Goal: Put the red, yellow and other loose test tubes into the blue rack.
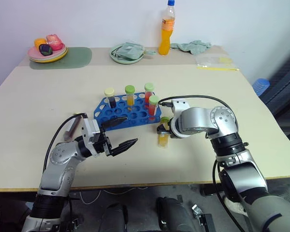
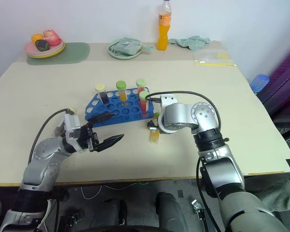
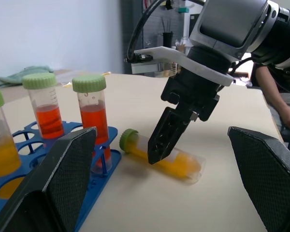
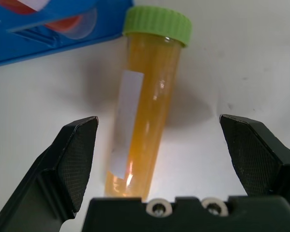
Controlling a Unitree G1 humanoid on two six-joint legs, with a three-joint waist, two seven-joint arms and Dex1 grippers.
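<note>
We find the right gripper (image 1: 160, 129) spread wide, empty, poised over the yellow tube (image 4: 142, 116) lying beside the blue rack (image 1: 117, 114) (four tubes already seated). Next: descend, close squarely. The left gripper (image 1: 120, 133) idles, gaping.

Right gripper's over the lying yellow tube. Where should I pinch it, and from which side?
Pinch the yellow tube mid-barrel, below its green cap, coming straight down from above. It lies flat on the table beside the rack, and the open right gripper straddles it, one finger either side.

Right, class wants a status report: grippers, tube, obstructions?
Both grippers open. Right gripper over yellow tube, lying beside blue rack. Left gripper idle. Nothing blocking.
</note>
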